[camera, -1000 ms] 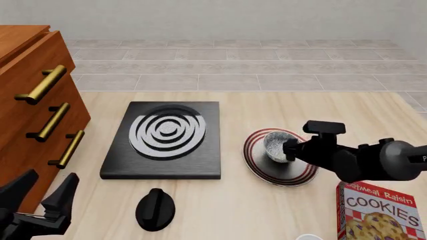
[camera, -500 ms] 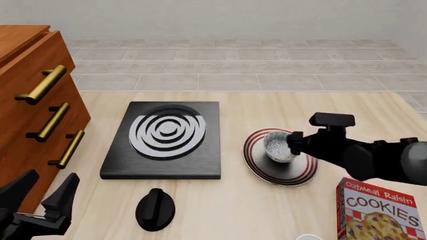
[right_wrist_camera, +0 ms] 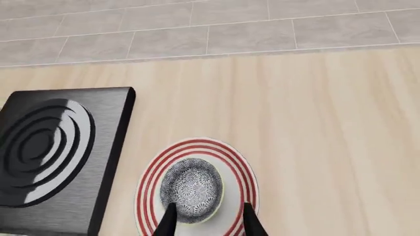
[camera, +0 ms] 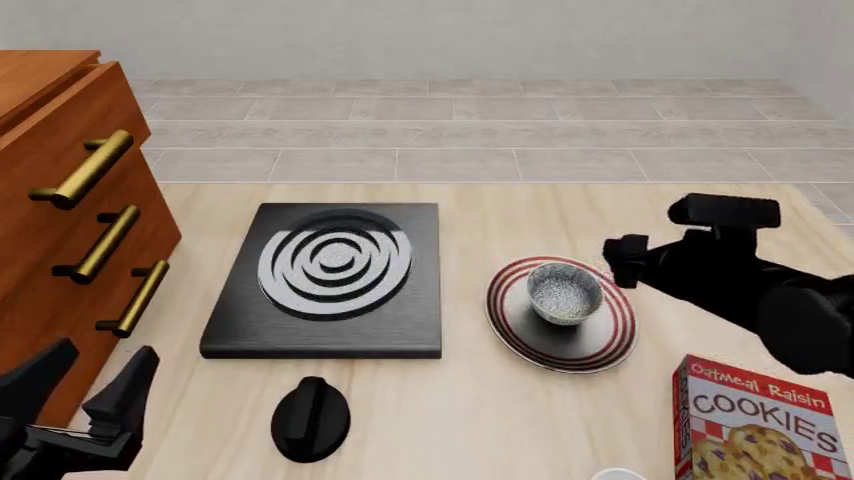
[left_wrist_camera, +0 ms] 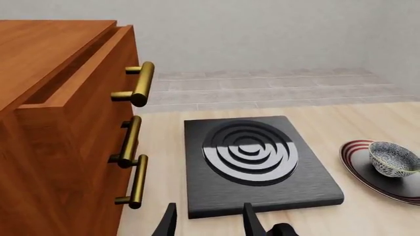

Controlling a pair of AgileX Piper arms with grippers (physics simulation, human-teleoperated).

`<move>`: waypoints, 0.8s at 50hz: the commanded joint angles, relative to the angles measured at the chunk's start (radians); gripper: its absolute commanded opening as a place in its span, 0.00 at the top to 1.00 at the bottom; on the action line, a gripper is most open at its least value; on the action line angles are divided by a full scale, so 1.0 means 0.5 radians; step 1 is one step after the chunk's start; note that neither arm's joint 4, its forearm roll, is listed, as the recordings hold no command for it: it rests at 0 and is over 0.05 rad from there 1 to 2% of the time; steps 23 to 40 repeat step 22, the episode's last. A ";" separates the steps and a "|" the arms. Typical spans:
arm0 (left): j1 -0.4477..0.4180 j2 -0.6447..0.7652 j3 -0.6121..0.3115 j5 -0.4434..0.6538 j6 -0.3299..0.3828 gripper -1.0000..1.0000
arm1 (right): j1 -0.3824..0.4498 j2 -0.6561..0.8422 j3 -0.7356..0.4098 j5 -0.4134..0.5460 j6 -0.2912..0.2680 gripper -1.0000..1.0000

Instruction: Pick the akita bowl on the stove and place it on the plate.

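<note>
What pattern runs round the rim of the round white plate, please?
Red concentric stripes round the round white plate, clearest in the right wrist view.

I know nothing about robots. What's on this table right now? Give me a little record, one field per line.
bowl: akita bowl sits upright on the plate
stove: stove has nothing on it
knob: black knob lies on the table in front of the stove
box: cookie box at the near right
cabinet: wooden drawers on the left
right tool: right tool open, above the bowl
left tool: left tool open, holding nothing
</note>
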 commanded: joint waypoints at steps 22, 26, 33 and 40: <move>-0.018 0.022 0.000 -0.013 0.001 0.00 | 0.039 -0.959 0.211 0.475 -0.017 0.00; -0.018 0.022 0.000 -0.013 0.001 0.00 | 0.039 -0.959 0.211 0.475 -0.017 0.00; -0.018 0.022 0.000 -0.013 0.001 0.00 | 0.039 -0.959 0.211 0.475 -0.017 0.00; -0.018 0.022 0.000 -0.013 0.001 0.00 | 0.039 -0.959 0.211 0.475 -0.017 0.00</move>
